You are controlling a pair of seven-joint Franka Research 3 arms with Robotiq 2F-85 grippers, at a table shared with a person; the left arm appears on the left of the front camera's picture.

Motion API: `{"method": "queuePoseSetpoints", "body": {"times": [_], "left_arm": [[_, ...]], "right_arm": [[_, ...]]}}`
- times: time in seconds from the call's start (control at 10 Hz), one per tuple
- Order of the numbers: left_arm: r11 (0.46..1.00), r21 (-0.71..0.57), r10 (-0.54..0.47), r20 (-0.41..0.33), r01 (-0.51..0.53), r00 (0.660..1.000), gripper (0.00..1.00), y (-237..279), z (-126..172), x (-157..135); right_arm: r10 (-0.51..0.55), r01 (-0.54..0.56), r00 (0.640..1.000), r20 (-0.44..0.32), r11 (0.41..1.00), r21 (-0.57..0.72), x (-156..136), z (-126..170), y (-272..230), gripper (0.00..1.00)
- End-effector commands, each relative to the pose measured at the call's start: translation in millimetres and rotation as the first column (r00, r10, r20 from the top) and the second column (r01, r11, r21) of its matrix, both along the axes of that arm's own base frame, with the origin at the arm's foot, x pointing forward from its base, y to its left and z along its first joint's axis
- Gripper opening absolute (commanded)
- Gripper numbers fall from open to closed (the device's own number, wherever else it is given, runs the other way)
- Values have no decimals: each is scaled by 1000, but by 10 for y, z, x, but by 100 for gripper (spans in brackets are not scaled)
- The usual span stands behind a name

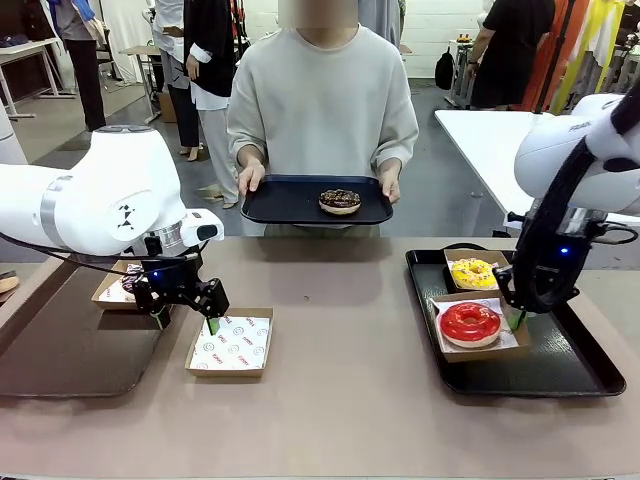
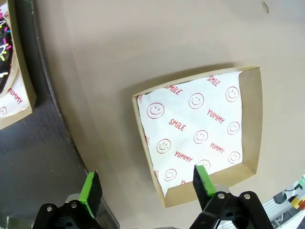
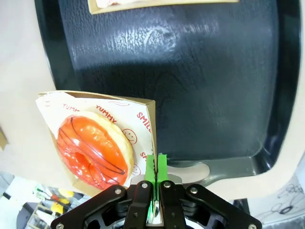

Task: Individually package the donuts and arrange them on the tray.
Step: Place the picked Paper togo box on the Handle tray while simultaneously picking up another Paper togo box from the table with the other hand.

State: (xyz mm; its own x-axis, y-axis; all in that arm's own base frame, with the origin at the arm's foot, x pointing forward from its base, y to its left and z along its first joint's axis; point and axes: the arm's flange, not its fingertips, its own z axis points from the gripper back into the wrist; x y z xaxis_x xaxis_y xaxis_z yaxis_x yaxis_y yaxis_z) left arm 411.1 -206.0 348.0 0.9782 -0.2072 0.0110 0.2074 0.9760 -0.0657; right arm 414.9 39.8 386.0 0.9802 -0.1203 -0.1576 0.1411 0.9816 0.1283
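Hazard: the right gripper point(image 3: 156, 162), fingers pinched shut on one thin wall of the carton point(image 3: 153, 121) holding the glossy red donut point(image 3: 95, 150) on the black tray point(image 3: 190, 71), may tip or tear it if dragged (left gripper point(image 2: 147, 177) hangs wide open, holding nothing, over the empty lined carton point(image 2: 200, 129)).

We find bright, even overhead light with soft, short shadows, a pale streaky glare on the floor of the black tray point(image 3: 214, 95), its rim bowed by wide-angle distortion, and everything beyond that rim slightly blurred.
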Motion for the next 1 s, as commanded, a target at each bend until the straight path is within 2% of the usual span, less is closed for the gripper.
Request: {"method": "queuePoseSetpoints", "body": {"times": [0.0,0.3,0.5,0.9], "left_arm": [[999,40,11,-5,-11,1000,100,-124,-12,17],[995,70,66,-20,-64,998,100,-235,-2,49],[994,68,84,-22,-82,996,100,-271,-15,90],[991,77,108,-37,-105,993,100,-293,-92,158]], "right_arm": [[-8,8,999,45,1000,11,-188,32,-226,2],[45,-43,998,34,998,-50,-224,-117,-362,2],[88,-86,995,39,995,-45,-220,-194,-306,2],[77,-77,997,31,997,1,-117,-351,-248,2]]}}
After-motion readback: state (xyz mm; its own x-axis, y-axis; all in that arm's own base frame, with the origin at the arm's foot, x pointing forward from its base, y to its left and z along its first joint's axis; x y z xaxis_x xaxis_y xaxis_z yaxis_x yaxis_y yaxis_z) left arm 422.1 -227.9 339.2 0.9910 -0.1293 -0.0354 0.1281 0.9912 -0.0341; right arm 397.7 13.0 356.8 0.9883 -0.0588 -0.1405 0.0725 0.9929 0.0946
